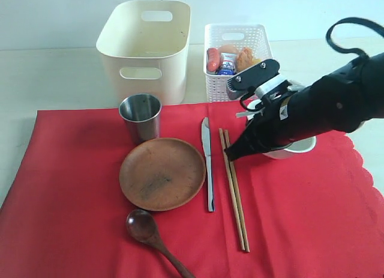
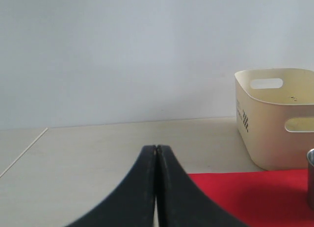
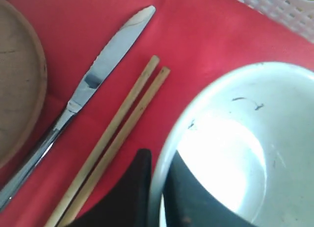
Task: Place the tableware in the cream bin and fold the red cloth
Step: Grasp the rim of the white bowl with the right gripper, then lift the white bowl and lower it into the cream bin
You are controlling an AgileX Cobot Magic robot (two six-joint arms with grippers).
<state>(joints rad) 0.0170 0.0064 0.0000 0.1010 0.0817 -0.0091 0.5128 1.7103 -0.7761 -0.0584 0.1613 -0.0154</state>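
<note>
Nearest the lens lies the dark wooden spoon (image 1: 143,225), just in front of the round brown wooden plate (image 1: 162,173), which sits on the red cloth (image 1: 300,218). Behind the plate and slightly to its left stands the steel cup (image 1: 140,117), upright. Just right of the plate the table knife (image 1: 208,164) lies lengthwise, tip away from the camera. Beyond the knife the pair of chopsticks (image 1: 234,188) lies side by side, touching each other. Farther right of the plate sits the white bowl (image 1: 303,145), largely hidden by the right arm. The right gripper (image 3: 158,154) has closed on the bowl's near rim, one finger (image 3: 132,197) outside the wall and the other inside. Behind the plate, past the cloth's far edge, the cream bin (image 1: 120,62) stands on the pale table (image 1: 48,80). A white lattice basket (image 1: 216,86) holding food stands to the bin's right. The left gripper (image 2: 156,147) has its fingers pressed flat together, holding nothing. It hangs above the table by the cloth's edge, and its place relative to the plate cannot be told.
</note>
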